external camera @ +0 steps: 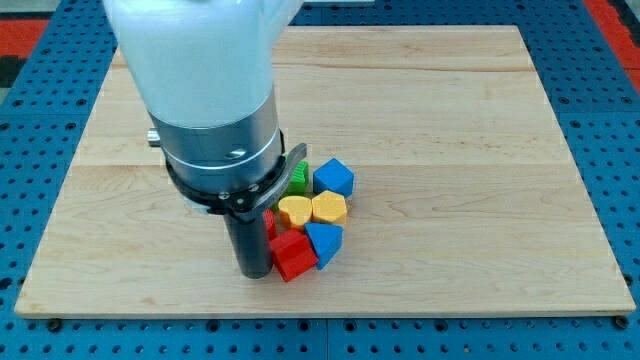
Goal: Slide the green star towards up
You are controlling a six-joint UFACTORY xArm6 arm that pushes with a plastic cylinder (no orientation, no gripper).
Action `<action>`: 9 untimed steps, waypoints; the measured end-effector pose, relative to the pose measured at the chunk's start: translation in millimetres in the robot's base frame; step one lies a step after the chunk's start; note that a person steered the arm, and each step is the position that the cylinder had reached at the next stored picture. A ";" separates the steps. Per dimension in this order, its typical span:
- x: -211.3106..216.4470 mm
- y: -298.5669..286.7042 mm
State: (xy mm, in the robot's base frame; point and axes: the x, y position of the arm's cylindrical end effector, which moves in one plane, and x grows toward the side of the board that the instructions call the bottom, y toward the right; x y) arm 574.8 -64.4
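Note:
The green star point(299, 177) shows only as a small green edge beside the arm's metal collar, at the upper left of a tight cluster of blocks. My tip point(252, 272) rests on the board at the cluster's lower left, touching or nearly touching the red block point(292, 256). The rod and the arm's body hide most of the green star.
The cluster holds a blue cube point(334, 178), a yellow heart point(294, 211), a yellow hexagon point(329, 208), a blue triangular block point(325, 241) and a second red block point(269, 222) partly behind the rod. The wooden board point(450, 130) lies on a blue pegboard.

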 end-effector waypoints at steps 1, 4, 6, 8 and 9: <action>-8.2 10.9; 16.8 -35.5; -3.8 -107.9; -26.0 -67.7; -27.2 -33.7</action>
State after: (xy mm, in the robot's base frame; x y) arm 547.6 -98.1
